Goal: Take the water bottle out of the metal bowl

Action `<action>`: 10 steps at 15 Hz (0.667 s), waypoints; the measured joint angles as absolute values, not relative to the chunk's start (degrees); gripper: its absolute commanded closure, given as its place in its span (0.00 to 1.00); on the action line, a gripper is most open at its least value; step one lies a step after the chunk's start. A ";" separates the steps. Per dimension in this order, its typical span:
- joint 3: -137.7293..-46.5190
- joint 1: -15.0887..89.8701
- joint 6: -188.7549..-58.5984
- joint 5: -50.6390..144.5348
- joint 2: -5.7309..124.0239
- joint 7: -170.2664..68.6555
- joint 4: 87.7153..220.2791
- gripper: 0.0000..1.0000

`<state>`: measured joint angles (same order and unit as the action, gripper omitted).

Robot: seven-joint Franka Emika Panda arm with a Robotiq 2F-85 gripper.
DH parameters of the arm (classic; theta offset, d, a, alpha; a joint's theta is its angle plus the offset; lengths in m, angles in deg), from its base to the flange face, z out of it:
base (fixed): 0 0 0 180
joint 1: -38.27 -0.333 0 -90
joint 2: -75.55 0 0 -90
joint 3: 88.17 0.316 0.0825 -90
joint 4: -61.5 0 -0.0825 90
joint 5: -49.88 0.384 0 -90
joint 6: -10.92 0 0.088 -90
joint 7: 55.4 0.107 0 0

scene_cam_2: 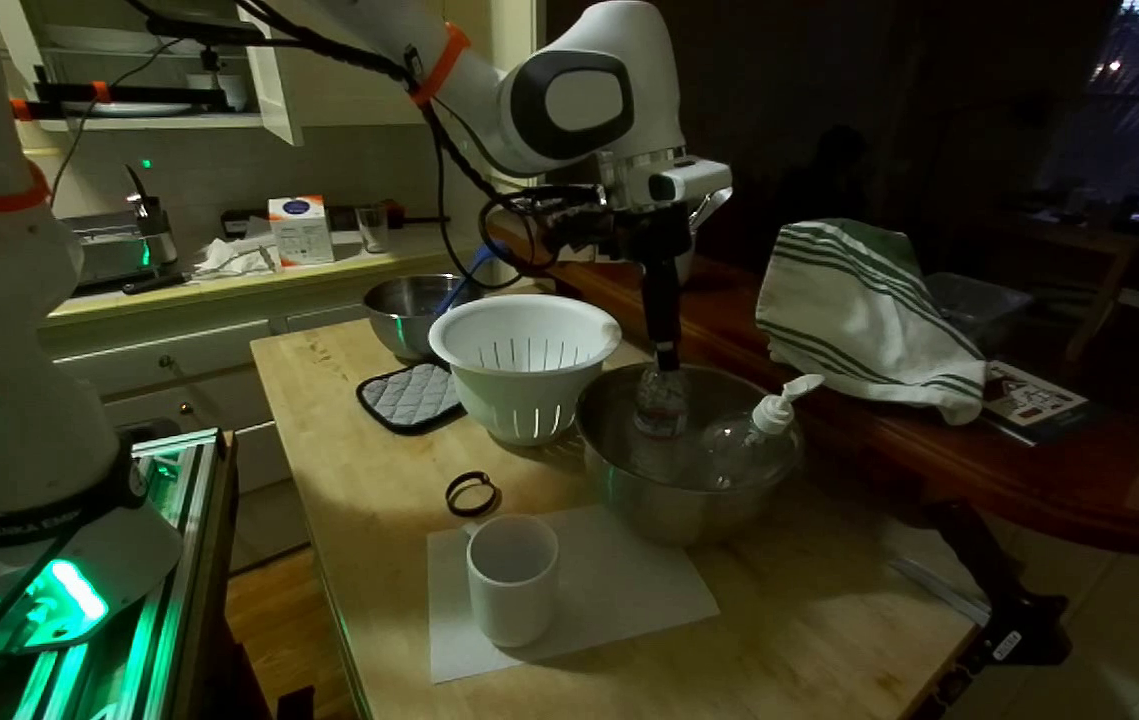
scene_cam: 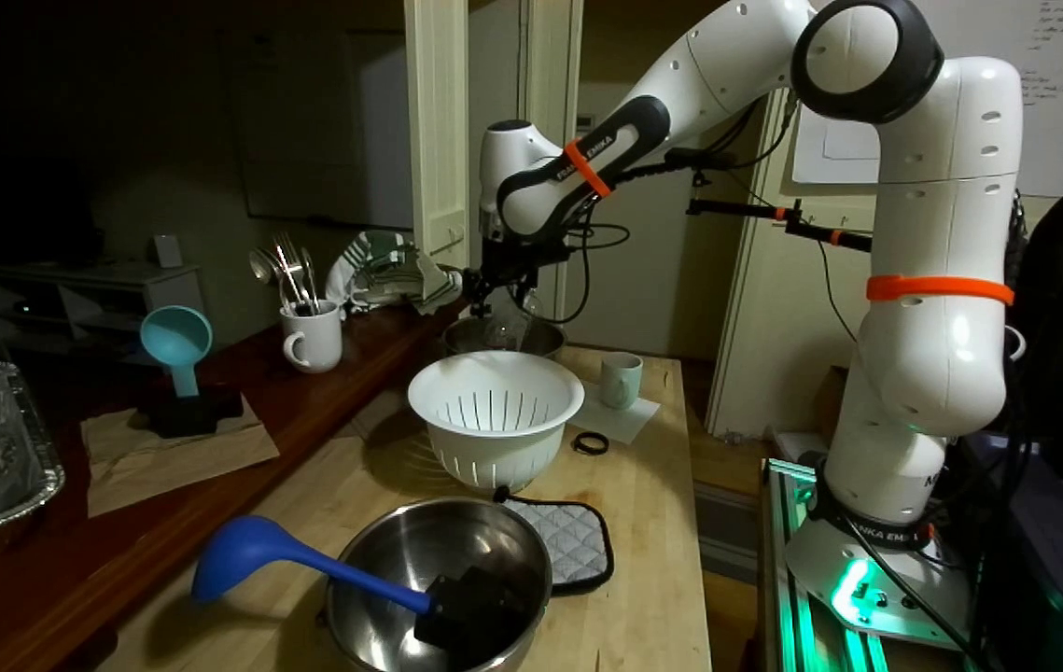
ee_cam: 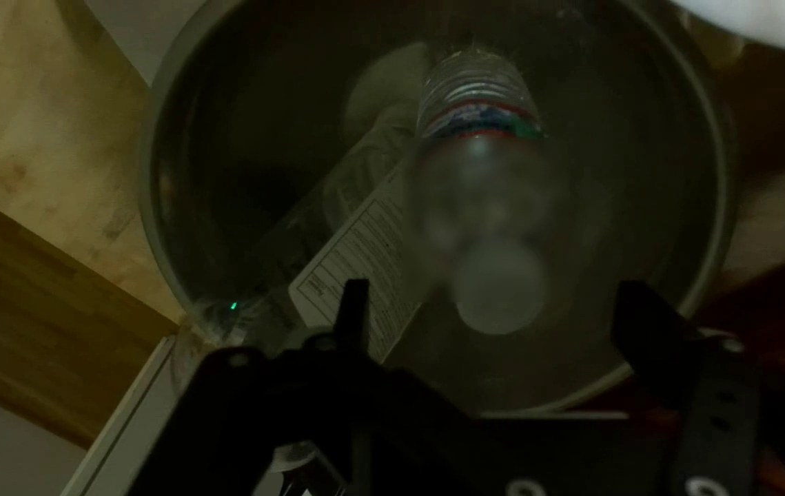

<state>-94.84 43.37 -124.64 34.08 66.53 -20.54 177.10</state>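
Gripper [ee_cam: 494, 296]: over the bowl [scene_cam_2: 699, 512], fingers [ee_cam: 355, 310] spread wide; we see nothing held.
Bottle [ee_cam: 482, 172]: clear, slim, ribbed, with a red, blue and green label [ee_cam: 482, 120] we cannot read.
Arm [scene_cam: 699, 79]: we read EMIKA on it.
Pale cap [ee_cam: 500, 291]: between the fingers in the wrist view, the bottle upright in the bowl.

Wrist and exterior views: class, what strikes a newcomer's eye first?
First comes the white robot arm, arched over the wooden table in both exterior views. Next comes the blue ladle, jutting from the nearest bowl in an exterior view. The wrist view shows the water bottle inside the metal bowl, below the open tool.
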 measured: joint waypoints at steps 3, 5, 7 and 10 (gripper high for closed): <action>-95.16 43.38 -124.55 34.08 66.51 -20.11 177.24 0.41; -95.22 43.34 -124.54 34.08 66.51 -19.76 177.26 0.50; -95.23 43.17 -124.53 34.08 66.51 -19.58 177.35 0.69; -95.24 42.78 -124.53 34.08 66.51 -19.33 177.45 0.91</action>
<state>-95.24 42.78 -124.53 34.08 66.51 -19.33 177.45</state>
